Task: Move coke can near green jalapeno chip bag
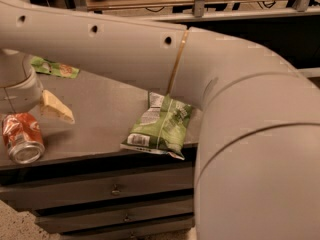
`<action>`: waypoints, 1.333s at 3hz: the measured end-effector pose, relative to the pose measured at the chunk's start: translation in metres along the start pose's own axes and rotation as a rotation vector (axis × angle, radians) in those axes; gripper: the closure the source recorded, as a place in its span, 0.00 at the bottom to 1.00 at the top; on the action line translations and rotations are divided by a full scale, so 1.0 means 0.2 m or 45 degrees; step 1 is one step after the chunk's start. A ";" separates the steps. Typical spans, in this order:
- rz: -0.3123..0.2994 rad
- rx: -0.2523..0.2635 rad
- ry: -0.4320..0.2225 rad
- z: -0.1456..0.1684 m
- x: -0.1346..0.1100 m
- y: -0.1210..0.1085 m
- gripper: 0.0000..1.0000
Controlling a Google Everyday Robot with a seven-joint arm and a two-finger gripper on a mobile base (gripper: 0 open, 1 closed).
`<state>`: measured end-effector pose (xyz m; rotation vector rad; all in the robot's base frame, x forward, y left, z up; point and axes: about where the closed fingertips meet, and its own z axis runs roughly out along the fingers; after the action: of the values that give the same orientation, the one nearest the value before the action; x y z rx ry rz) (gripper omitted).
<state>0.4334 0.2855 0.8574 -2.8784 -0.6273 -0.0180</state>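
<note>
The coke can lies on its side at the front left edge of the grey table, silver end toward me. My gripper hangs just above and behind the can, open. One yellowish finger shows to the can's right; the other is cut off by the left edge of the view. The green jalapeno chip bag lies flat near the table's front edge, well to the right of the can, partly under my arm.
Another green bag lies at the back left of the table. My large arm spans the view and covers the table's right side. Drawers sit under the tabletop.
</note>
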 end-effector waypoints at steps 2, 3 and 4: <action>-0.075 -0.094 0.000 0.10 -0.03 -0.06 0.24; -0.075 -0.135 -0.031 0.12 -0.04 -0.07 0.56; -0.075 -0.123 -0.023 0.13 -0.03 -0.07 0.78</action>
<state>0.4208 0.3007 0.8350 -2.9550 -0.7343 -0.0321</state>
